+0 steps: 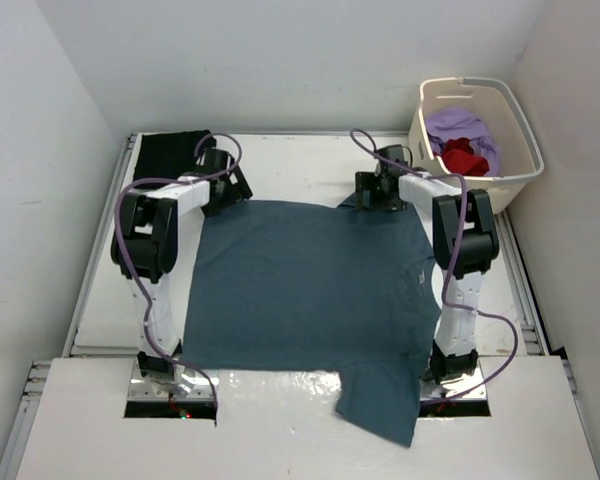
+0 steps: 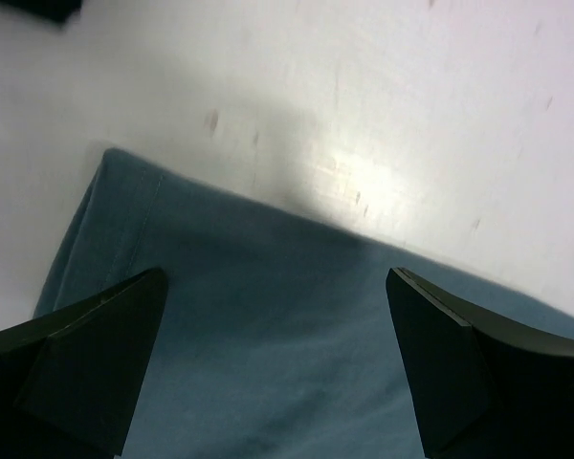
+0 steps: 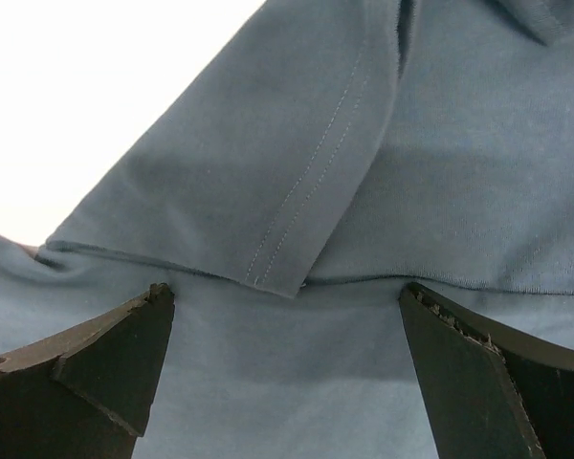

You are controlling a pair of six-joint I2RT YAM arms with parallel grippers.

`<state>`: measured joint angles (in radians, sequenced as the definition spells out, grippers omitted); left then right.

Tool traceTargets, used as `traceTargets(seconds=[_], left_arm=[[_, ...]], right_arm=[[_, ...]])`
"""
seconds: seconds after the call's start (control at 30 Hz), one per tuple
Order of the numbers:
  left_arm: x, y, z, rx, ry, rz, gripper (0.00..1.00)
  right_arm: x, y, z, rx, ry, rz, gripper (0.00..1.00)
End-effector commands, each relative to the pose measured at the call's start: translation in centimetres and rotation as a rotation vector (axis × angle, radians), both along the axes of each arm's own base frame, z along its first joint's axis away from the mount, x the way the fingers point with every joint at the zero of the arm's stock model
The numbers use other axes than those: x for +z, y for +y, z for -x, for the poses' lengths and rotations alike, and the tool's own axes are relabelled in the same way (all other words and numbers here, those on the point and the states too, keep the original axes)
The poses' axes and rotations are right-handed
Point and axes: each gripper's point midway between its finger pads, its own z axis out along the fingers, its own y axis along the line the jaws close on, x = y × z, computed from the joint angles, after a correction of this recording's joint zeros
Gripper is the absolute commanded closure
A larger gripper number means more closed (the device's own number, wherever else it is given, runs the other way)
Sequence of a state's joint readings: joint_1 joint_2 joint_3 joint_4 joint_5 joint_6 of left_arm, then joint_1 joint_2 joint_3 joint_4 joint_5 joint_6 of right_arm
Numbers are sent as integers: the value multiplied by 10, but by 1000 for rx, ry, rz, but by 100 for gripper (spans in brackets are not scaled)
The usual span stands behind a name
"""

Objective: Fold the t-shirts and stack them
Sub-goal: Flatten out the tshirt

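Over teal t-shirt [image 1: 310, 280] far edge, left claw [image 2: 275, 274], right claw [image 3: 287, 287] agape

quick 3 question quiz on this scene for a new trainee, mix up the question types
1. True or false: the teal-blue t-shirt lies spread out on the table between the two arms.
2. Which shirts are in the laundry basket?
A. a black shirt and a white shirt
B. the purple shirt and the red shirt
C. none at all
3. Fill in: the left gripper and the right gripper, both over the teal-blue t-shirt, are ___ and hold nothing.

Key: 1 true; 2 B; 3 open
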<state>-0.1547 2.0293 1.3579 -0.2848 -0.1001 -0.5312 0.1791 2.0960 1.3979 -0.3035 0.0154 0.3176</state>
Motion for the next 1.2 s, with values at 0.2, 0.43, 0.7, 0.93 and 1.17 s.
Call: traceTargets(seconds=[0.2,0.43,0.7,0.93,1.17], left_arm=[[-26,25,-57,47,28,-24,0],[-41,29,-116,14,8,-14,0],[-4,30,-179,-65,-198,45,0],[64,17,-192,-153,-337,81,0],[205,17,-178,-185,-537,49,0]], right_arm=[[-19,-7,-68,-8,16,7,1],[-19,-4,-120,0,-68,-40,1],[-12,2,-169,58,-236,-127,1],[50,12,-184,196,-360,-122,1],[163,25,-157,304,-485,-118,1]])
